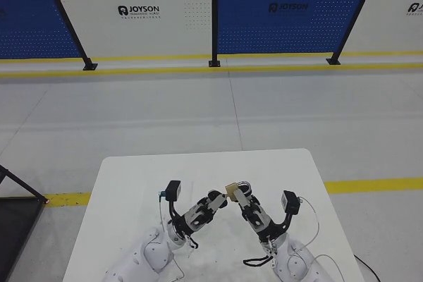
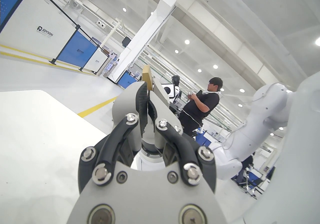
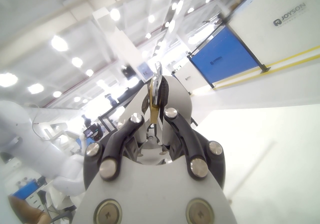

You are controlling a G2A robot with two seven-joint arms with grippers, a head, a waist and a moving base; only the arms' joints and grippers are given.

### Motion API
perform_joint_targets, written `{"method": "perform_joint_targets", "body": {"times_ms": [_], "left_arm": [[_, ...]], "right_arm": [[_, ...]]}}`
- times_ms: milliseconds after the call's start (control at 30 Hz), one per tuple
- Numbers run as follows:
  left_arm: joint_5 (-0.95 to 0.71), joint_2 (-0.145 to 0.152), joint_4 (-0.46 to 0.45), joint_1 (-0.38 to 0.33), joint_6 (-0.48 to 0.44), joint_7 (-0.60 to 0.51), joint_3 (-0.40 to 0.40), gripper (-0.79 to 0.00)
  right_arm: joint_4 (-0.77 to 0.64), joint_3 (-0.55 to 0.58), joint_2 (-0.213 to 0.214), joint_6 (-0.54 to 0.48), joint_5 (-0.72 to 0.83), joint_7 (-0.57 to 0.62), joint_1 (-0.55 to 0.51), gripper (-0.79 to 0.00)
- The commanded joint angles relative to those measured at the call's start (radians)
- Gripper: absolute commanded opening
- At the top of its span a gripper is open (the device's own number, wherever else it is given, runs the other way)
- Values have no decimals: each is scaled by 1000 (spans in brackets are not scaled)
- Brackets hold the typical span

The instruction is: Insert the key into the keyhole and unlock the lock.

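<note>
Left pincer [image 2: 149, 90] is clamped on a flat brass piece [image 2: 147, 77], and right pincer [image 3: 158, 85] grips a brass-and-silver metal piece [image 3: 153, 112]. Both meet above the white desk [image 1: 127, 183]. The piece in the left pincer is the key. This looks like the insertion step, and next the key blade must line up finely with the keyhole.

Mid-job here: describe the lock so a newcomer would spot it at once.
Start at the white table; over it the left gripper and right gripper meet tip to tip. The lock is the small block at that meeting point. Its brass colour sets it apart from the white and black gripper parts around it.
</note>
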Motion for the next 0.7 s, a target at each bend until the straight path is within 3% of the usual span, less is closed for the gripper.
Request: {"method": "perform_joint_targets", "body": {"times_ms": [0, 267, 667], "left_arm": [[87, -7, -3, 9, 8, 62, -4, -785], [228, -26, 18, 17, 20, 192, 2, -785], [286, -39, 26, 16, 32, 248, -7, -785]], "right_arm": [[-1, 1, 0, 1, 1, 2, -1, -785], [-8, 3, 1, 8, -4, 17, -5, -785], [-12, 7, 2, 8, -20, 19, -11, -785]]}}
